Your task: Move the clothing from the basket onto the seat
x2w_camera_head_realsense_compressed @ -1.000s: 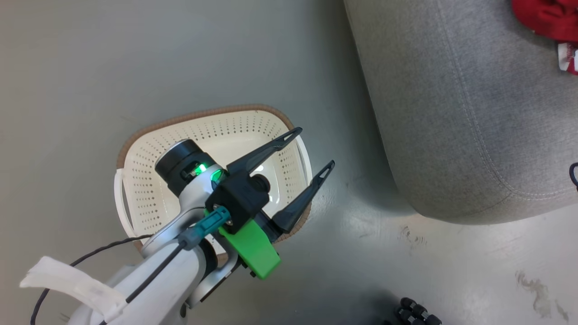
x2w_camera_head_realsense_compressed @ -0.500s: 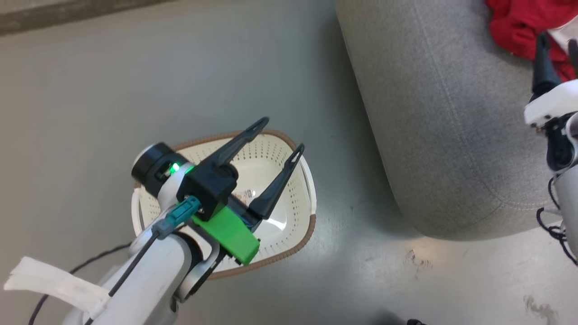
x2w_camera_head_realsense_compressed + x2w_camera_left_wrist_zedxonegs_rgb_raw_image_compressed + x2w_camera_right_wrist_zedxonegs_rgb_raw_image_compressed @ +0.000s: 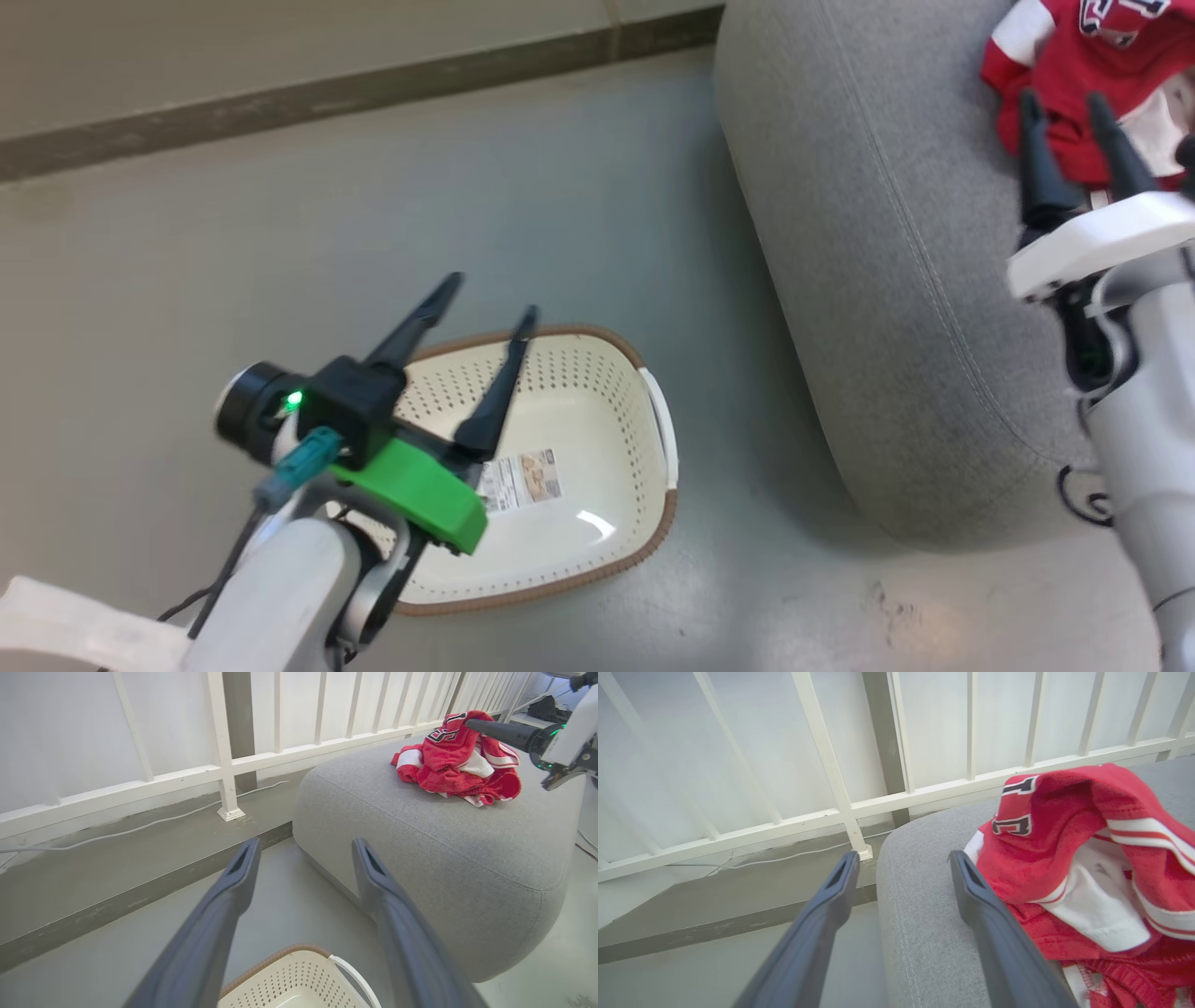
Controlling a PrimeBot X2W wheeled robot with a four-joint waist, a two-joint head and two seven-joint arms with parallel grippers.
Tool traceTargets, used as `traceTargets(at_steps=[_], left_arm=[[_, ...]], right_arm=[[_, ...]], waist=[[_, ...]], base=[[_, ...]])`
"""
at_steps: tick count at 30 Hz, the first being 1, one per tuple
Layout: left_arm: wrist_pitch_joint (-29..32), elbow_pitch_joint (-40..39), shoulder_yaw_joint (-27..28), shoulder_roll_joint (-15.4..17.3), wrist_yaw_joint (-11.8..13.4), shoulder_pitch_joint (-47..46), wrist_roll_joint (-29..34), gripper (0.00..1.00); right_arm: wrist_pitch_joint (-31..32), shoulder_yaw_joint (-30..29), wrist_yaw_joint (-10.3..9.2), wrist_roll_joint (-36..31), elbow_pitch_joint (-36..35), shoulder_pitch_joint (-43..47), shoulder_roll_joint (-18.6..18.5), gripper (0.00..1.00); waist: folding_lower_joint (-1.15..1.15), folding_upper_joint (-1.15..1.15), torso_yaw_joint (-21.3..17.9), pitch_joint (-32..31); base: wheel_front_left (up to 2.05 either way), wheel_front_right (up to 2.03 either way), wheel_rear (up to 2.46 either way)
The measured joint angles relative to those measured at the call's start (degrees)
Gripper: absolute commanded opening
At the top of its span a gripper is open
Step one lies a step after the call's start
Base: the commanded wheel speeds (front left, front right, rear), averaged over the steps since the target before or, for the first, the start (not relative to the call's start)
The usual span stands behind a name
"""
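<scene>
**Transfer judged all but complete.** The red jersey clothing [image 3: 1074, 51] lies heaped on the grey seat [image 3: 887, 280], well in from its basket-side edge. The cream basket [image 3: 597, 392] stands on the floor [image 3: 560, 187] beside the seat and holds nothing but a sticker.

Your left gripper [image 3: 491, 299] hangs over the basket, jaws apart and empty. Your right gripper [image 3: 1061, 98] hovers at the garment's near edge, jaws likewise spread and empty; contact cannot be told. Lift that arm straight up so no finger snags fabric and drags it off.

The label sticker [image 3: 520, 478] has print too small to read. The jersey lettering [image 3: 1013, 825] is dark, white-outlined block characters, folded, perhaps a "C".
</scene>
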Motion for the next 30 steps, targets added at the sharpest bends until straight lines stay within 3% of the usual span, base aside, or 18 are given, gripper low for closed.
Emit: traceTargets(at_steps=[7,19,30], left_arm=[[-2.4,2.5,4.8,-0.1,3.2,4.0,-1.0,1.0],[-4.9,5.8,10.8,-0.1,4.3,10.4,-1.3,1.0],[-5.9,6.5,15.2,-1.7,4.7,16.8,-1.4,1.0]], right_arm=[[0.0,1.9,0.24,-1.7,-6.4,4.7,2.6,1.0],[0.0,3.0,0.21,-4.3,-13.6,13.1,4.8,1.0],[0.0,3.8,-1.9,-5.7,-16.4,23.4,5.8,1.0]], waist=[[0.0,0.0,1.9,-3.4],[0.0,0.0,4.7,-9.3],[0.0,0.0,7.2,-14.8]], base=[[0.0,0.0,0.0],[0.0,0.0,0.0],[0.0,0.0,0.0]])
